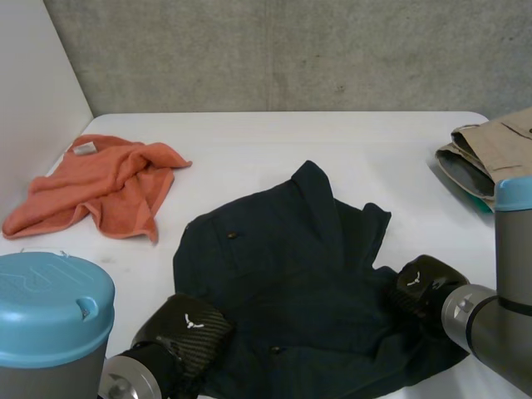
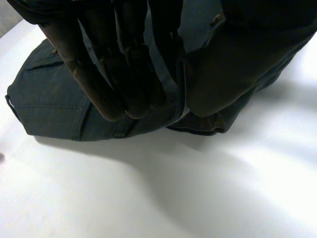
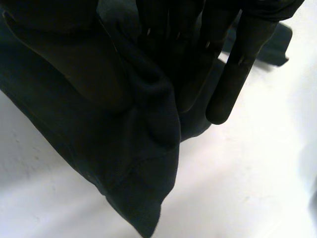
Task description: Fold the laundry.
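Note:
A dark navy garment point(image 1: 283, 266) lies crumpled in the middle of the white table point(image 1: 332, 141). My left hand point(image 1: 187, 332) is at the garment's near left edge. In the left wrist view that hand point(image 2: 124, 64) pinches a hem of the garment point(image 2: 49, 99) between straight fingers and thumb, lifting the edge slightly off the table. My right hand point(image 1: 424, 287) is at the garment's right edge. In the right wrist view that hand point(image 3: 233, 74) holds a fold of the garment point(image 3: 124, 163) between thumb and fingers.
An orange towel point(image 1: 108, 187) lies bunched at the far left of the table. A folded beige garment point(image 1: 495, 154) sits at the far right edge. A grey wall stands behind the table and a white one along its left.

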Robot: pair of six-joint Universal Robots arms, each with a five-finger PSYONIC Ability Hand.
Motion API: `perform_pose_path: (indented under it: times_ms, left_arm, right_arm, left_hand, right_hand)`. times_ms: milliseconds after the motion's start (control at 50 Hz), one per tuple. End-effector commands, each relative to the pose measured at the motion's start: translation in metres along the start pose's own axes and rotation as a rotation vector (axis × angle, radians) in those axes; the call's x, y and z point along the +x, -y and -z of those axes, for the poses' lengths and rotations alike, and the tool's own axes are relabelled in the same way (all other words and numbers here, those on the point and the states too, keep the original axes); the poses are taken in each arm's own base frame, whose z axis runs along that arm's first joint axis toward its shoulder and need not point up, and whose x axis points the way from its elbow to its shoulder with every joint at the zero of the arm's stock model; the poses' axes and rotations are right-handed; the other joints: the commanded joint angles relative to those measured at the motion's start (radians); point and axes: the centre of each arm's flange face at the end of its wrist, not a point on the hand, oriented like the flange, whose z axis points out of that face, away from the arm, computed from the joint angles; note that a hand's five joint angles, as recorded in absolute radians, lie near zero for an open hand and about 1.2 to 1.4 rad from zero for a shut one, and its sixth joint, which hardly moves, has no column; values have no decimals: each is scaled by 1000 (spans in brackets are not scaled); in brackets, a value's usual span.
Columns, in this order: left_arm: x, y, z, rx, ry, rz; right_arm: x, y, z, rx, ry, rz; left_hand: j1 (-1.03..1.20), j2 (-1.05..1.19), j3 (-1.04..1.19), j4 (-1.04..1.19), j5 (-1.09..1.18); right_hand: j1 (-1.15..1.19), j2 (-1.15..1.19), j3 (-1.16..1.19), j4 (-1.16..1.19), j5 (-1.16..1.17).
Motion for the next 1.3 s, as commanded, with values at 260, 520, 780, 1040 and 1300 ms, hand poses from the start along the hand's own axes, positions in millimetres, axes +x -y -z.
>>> perform_pose_path:
  times_ms: [260, 520, 780, 1040, 1300]
  left_arm:
    - [11, -5, -2, -18, -31, -8]
    - [32, -2, -13, -12, -87, -58]
    - [-34, 15, -55, -39, 103, 76]
    - [-13, 23, -16, 22, 12, 64]
    - [21, 11, -10, -94, -102, 100]
  right_arm:
    - [-1, 7, -3, 50, -27, -72]
    - [4, 13, -3, 74, -76, -111]
    - [8, 23, 3, 135, -115, -147]
    - [25, 39, -20, 216, -175, -317]
    - [35, 41, -25, 221, -189, -494]
  left_hand:
    - [-570, -627, -619, -632, -608]
    - [45, -13, -5, -18, 6]
    - [260, 203, 211, 198, 222]
    - [-758, -815, -807, -820, -796]
    - [-773, -830, -822, -835, -811]
  right_hand:
    - [277, 221, 213, 201, 239]
    - [277, 221, 213, 201, 239]
    - [277, 221, 213, 201, 239]
    - [277, 221, 213, 201, 239]
    - [277, 221, 213, 201, 239]
